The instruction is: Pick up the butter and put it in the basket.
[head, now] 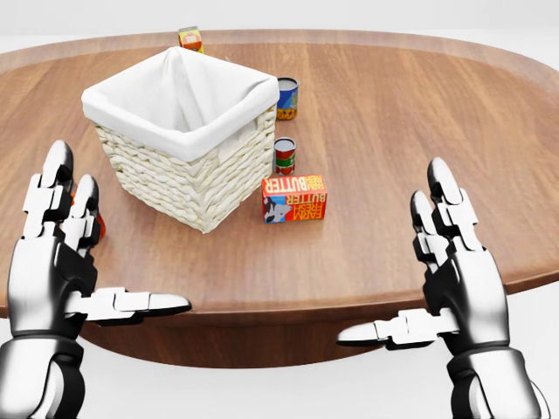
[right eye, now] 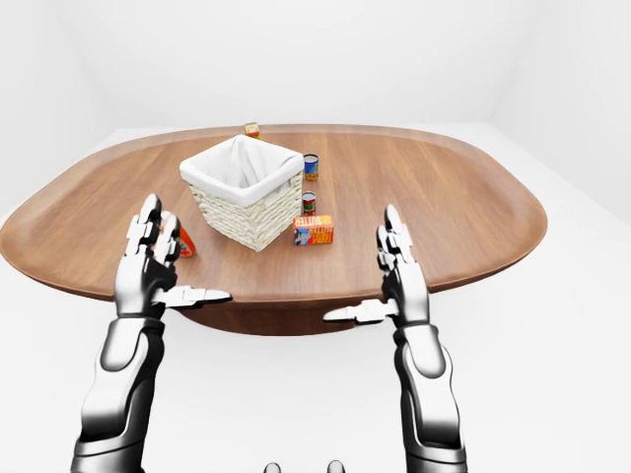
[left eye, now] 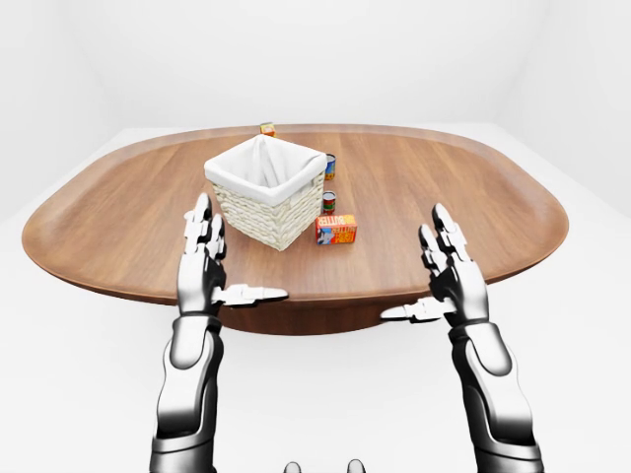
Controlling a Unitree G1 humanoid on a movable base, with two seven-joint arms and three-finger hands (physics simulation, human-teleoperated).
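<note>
On desk (head: 393, 131), butter (head: 294, 198) lies just right of basket (head: 179, 131) in head view, touching or nearly. Right hand (head: 454, 279) hovers at near desk edge, lower right of butter, well apart, fingers spread, empty. Left hand (head: 57, 262) likewise spread, empty.

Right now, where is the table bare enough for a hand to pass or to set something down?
Bare wood spreads right of the butter to the table rim, above the right hand. Another open strip runs between the basket and the near rim. It is crowded beside the basket's right wall: butter, small can, larger can. A red item hides behind the left hand.
</note>
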